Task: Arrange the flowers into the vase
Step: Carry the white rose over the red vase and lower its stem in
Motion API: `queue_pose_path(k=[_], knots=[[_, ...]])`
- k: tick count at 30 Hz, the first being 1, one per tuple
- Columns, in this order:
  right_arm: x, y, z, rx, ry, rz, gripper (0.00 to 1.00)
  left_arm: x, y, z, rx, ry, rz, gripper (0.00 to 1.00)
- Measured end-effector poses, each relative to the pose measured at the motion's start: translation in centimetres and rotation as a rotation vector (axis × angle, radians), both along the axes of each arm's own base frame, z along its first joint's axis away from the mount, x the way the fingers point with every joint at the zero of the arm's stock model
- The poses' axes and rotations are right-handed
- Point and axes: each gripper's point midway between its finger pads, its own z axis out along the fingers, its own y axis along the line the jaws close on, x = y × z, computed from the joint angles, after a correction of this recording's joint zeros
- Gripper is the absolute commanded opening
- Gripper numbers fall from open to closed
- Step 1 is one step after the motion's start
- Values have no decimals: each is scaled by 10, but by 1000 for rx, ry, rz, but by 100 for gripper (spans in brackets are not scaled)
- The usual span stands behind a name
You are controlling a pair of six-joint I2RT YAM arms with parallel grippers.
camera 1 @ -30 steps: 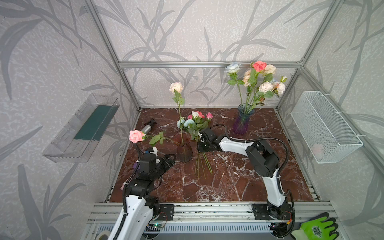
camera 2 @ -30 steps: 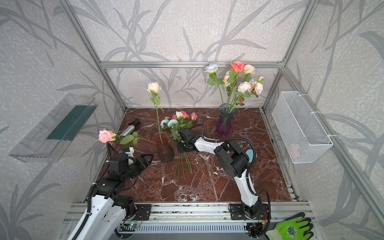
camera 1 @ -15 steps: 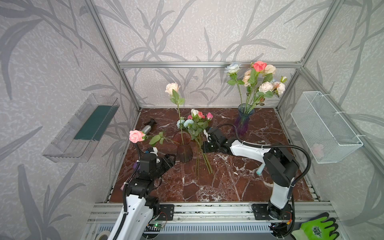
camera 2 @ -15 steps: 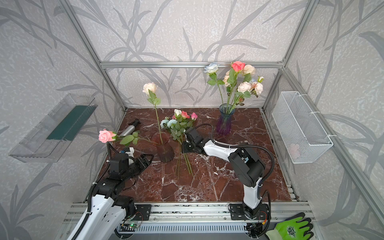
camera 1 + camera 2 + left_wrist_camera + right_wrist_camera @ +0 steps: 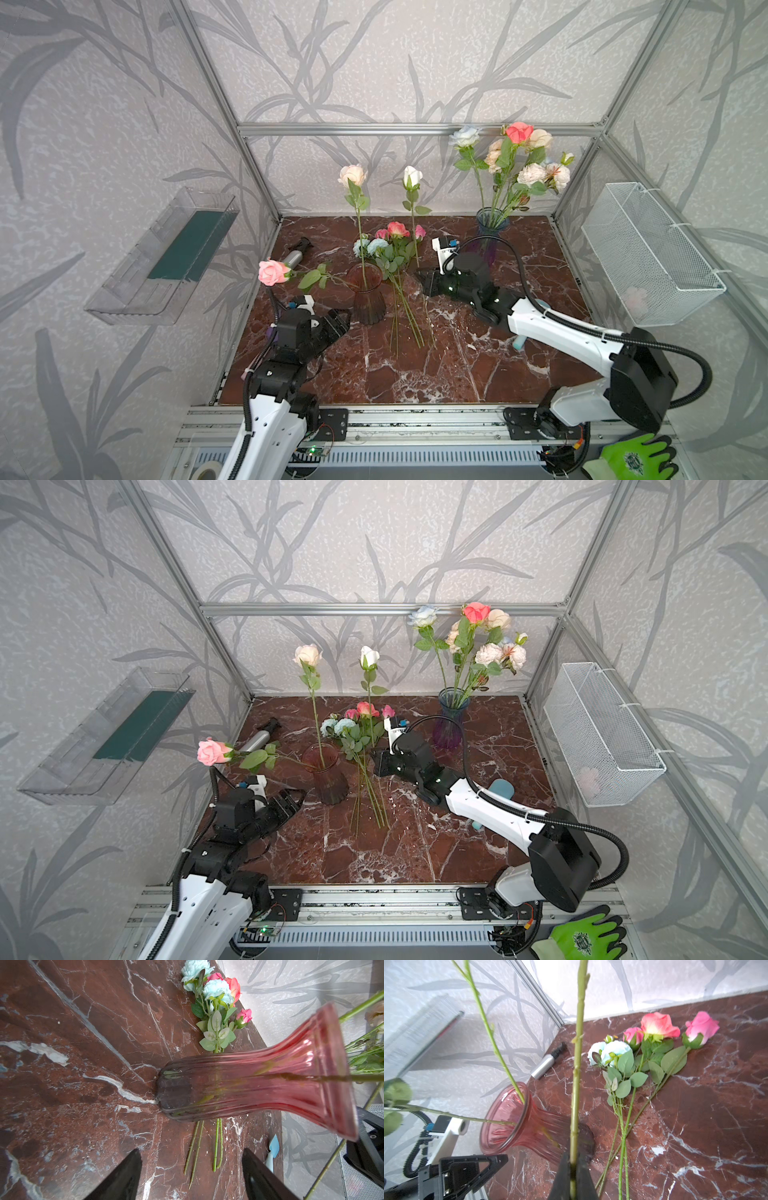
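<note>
1. Left end effector: in front of the pink vase, low over the worktop. Jaws wide, holding nothing, near the glass but apart from it.
2. Pink vase: upright. Contains a cream rose, standing, and a pink rose, leaning out over the rim to the left.
3. Loose flowers: lying flat just right of the vase, with pale blue, pink and coral heads at the far end.
4. Right end effector: right of the vase, beyond the loose stems. Clamped on the stem of a white rose, held upright outside the vase.
5. Spray bottle: lying behind the vase, to the left.
6. Purple vase: well behind the pink vase, to the right, holding a bouquet.
</note>
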Motion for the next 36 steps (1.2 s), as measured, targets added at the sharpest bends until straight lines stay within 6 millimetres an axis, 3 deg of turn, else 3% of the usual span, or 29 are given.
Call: queue_pose_path(k=[4, 10, 14, 17, 20, 22, 27, 31, 36], knots=[[-1, 5, 61, 101, -208, -13, 1, 1, 2, 11, 6, -40, 5, 77], [-12, 39, 168, 292, -510, 19, 0, -3, 7, 25, 14, -108, 31, 77], [-11, 60, 209, 384, -619, 24, 0, -8, 12, 39, 14, -180, 51, 78], [-6, 76, 219, 413, -655, 29, 0, -10, 13, 39, 15, -180, 54, 78], [1, 93, 215, 414, -674, 34, 0, -11, 13, 37, 16, -171, 53, 78], [6, 106, 201, 392, -665, 43, 0, -11, 13, 37, 17, -169, 53, 78], [20, 129, 146, 290, -615, 62, 0, -12, 13, 37, 17, -168, 53, 78], [22, 135, 104, 211, -570, 79, 0, -12, 13, 36, 16, -166, 54, 78], [17, 138, 60, 91, -540, 91, 8, -10, 12, 29, 10, -154, 58, 78]])
